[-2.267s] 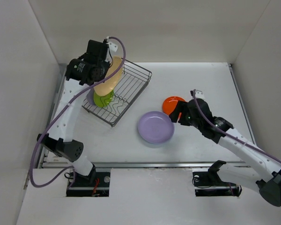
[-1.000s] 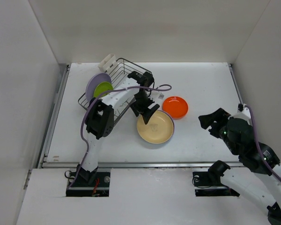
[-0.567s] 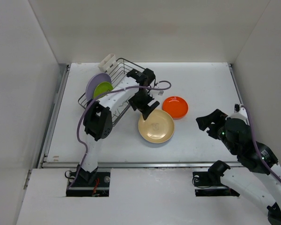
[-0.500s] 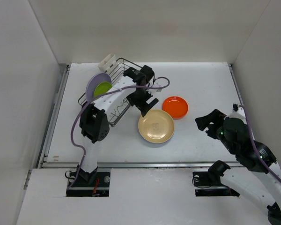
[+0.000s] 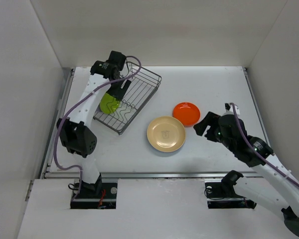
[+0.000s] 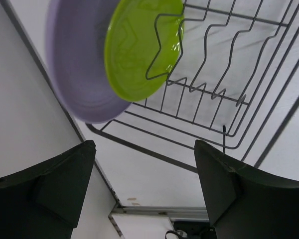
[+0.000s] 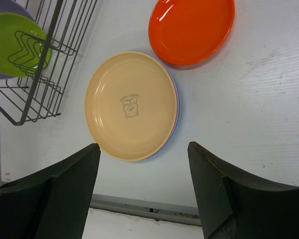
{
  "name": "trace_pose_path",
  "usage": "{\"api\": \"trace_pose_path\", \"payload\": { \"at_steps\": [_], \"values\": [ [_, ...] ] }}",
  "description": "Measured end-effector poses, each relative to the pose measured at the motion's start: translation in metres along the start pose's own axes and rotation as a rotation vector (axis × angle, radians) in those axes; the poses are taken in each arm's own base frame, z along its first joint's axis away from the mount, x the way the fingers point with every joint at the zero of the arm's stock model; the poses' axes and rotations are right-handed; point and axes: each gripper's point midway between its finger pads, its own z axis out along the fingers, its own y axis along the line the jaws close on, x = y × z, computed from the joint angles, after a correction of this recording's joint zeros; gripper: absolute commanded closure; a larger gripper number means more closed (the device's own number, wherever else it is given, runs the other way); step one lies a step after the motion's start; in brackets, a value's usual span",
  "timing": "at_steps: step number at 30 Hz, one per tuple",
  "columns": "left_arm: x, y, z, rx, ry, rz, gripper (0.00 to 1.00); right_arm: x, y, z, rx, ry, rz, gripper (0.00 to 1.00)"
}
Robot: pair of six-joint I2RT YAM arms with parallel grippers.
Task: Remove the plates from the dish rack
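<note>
The dark wire dish rack [image 5: 139,92] stands at the back left. In it a lime green plate [image 5: 108,103] stands on edge in front of a larger lavender plate [image 6: 72,69]. My left gripper [image 5: 118,92] hangs open and empty just above them; the green plate [image 6: 139,50] shows ahead of its fingers in the left wrist view. A tan-yellow plate [image 5: 166,133] lies flat at mid-table on another plate whose rim [image 7: 176,112] peeks out. A red-orange plate [image 5: 186,113] lies beside it. My right gripper [image 5: 205,127] is open and empty, just right of these plates.
White walls enclose the table on the left, back and right. The left wall and a metal rail [image 5: 65,99] run close beside the rack. A metal strip [image 5: 154,174] marks the near table edge.
My left arm has swung from the tan-yellow plate at mid-table back over the rack, empty. My right arm has moved left toward the flat plates.
</note>
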Motion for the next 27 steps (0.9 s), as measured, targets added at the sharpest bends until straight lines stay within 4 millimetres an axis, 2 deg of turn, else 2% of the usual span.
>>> {"api": "trace_pose_path", "payload": {
  "at_steps": [5,9,13,22,27],
  "values": [
    [0.012,-0.005,0.051,-0.012,0.131,0.026,0.26,0.003,0.008,0.016,-0.004,0.022,-0.045,0.23],
    [0.023,0.008,0.076,-0.026,0.196,-0.007,0.26,0.012,0.01,0.032,0.008,0.068,-0.087,0.23],
    [0.028,0.023,0.084,-0.049,0.214,-0.039,0.26,0.013,0.016,0.037,-0.012,0.075,-0.1,0.23],
    [0.021,0.027,0.094,-0.081,0.194,-0.034,0.27,0.009,0.027,0.038,-0.054,0.058,-0.094,0.23],
    [0.024,0.026,0.111,-0.059,0.207,-0.052,0.42,0.007,0.028,0.037,-0.062,0.053,-0.094,0.23]
  ]
}}
